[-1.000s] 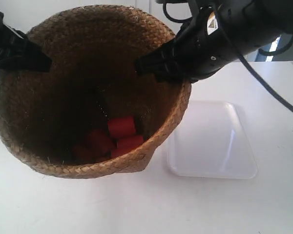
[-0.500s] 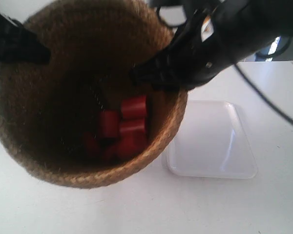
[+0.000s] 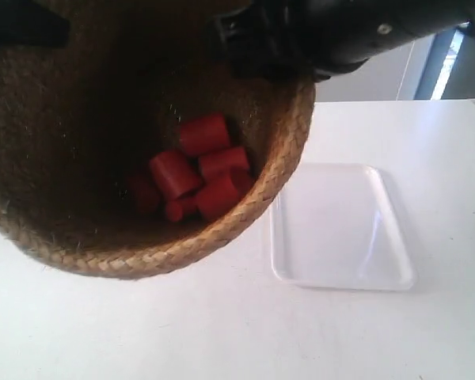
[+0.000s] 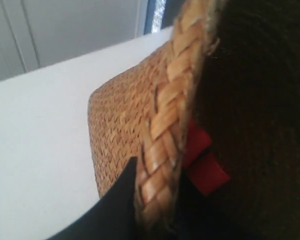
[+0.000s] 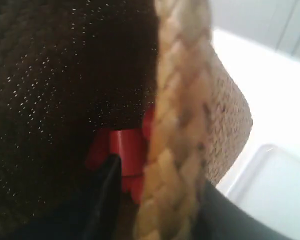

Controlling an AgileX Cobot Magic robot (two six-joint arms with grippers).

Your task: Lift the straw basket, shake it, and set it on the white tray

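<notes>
The straw basket [image 3: 166,245] hangs in the air close to the exterior camera, filling that view's left half, with several red cylinders [image 3: 202,170] loose in its dark inside. My left gripper [image 4: 157,200] is shut on the basket's braided rim [image 4: 167,115], one finger outside and one inside. My right gripper [image 5: 160,200] is shut on the opposite rim [image 5: 177,130] in the same way. The arm at the exterior view's right [image 3: 340,32] reaches over the rim. The white tray [image 3: 340,229] lies flat on the table beside the basket, bare.
The white table [image 3: 237,332] spreads under and around the basket. A wall and a window strip [image 3: 447,67] stand behind the table's far edge.
The basket has risen toward the exterior camera and shifted, and its rim now runs off the frame's top. The red cylinders have tumbled to a new spot inside. Both grippers kept their hold.
</notes>
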